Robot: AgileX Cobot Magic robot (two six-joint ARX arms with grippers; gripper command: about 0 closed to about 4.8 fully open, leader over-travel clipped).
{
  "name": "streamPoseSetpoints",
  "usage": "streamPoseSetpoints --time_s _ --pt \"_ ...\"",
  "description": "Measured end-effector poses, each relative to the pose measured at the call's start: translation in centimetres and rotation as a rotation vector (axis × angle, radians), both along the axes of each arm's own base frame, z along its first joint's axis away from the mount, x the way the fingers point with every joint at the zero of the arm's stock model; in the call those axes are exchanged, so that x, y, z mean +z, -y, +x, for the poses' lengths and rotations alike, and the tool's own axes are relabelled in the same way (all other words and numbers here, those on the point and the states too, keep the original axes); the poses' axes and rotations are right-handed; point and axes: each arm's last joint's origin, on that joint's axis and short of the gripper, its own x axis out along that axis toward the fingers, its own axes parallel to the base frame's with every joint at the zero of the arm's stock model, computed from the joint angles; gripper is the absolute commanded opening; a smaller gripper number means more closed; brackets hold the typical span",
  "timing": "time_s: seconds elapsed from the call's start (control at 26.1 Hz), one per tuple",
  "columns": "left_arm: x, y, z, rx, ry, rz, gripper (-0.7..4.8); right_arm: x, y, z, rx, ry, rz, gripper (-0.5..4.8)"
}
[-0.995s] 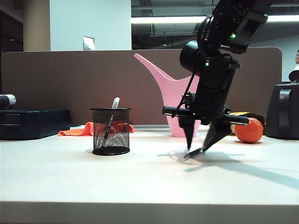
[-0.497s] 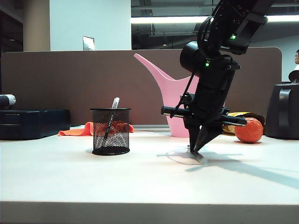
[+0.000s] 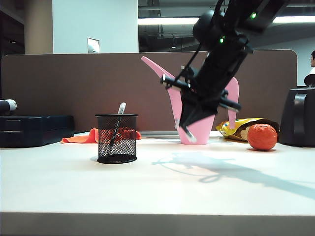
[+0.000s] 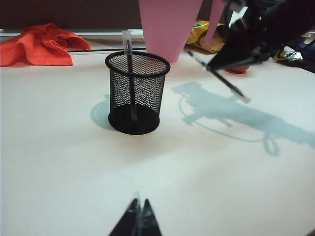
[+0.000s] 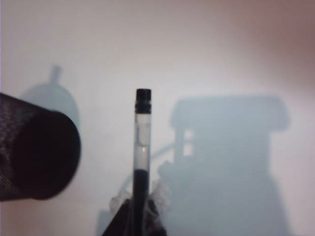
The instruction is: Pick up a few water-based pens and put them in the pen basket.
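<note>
In the exterior view we see the right gripper [image 3: 186, 129] above the table [image 3: 157, 187], its fingers closed on a pen [image 3: 184, 131], to the right of the pen basket [image 3: 117, 138]. Another pen [image 3: 117, 125] stands inside the basket.

In the left wrist view the left gripper [image 4: 138, 221] is low over the table, fingertips together and holding nothing.

In the right wrist view we see the held pen [image 5: 141, 152] sticking out between the closed fingers, beside the basket [image 5: 34, 147].

The right gripper [image 3: 186, 132], raised and tilted, clamps a slim translucent-barrelled pen [image 5: 142, 147] right of the black wire-mesh cup [image 3: 116, 138]; the left gripper [image 4: 138, 222] sits closed near it.
</note>
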Motion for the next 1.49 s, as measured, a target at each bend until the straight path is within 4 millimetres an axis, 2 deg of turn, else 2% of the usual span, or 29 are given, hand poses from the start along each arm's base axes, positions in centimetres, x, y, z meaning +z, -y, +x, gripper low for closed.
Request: streamPoseSetpoints --time_s 0.19,0.46,0.57,0.73,1.11,1.26,1.49 --pt "0.0 0.0 0.0 0.000 0.000 0.000 -0.05 1.8 -0.5 0.3 0.090 0.129 0.099 -0.09" --pt "0.0 0.0 0.0 0.000 0.000 0.000 -0.04 5.7 -1.6 1.4 0.230 0.500 0.340 -0.09" --pt "0.0 0.0 0.0 0.000 0.000 0.000 -0.04 6.1 -1.9 1.7 0.279 0.590 0.395 -0.09" --pt "0.0 0.0 0.0 0.000 0.000 0.000 -0.04 5.1 -2.5 2.4 0.326 0.661 0.438 -0.09" --pt "0.0 0.0 0.0 0.000 0.000 0.000 -0.04 0.9 -4.9 3.1 0.371 0.641 0.455 -0.09" --pt "0.0 0.0 0.0 0.000 0.000 0.000 -0.04 -0.3 -6.0 2.8 0.393 0.621 0.457 -0.09" --pt "0.0 0.0 0.0 0.000 0.000 0.000 -0.04 -0.3 -6.2 2.7 0.371 0.636 0.453 -0.08"
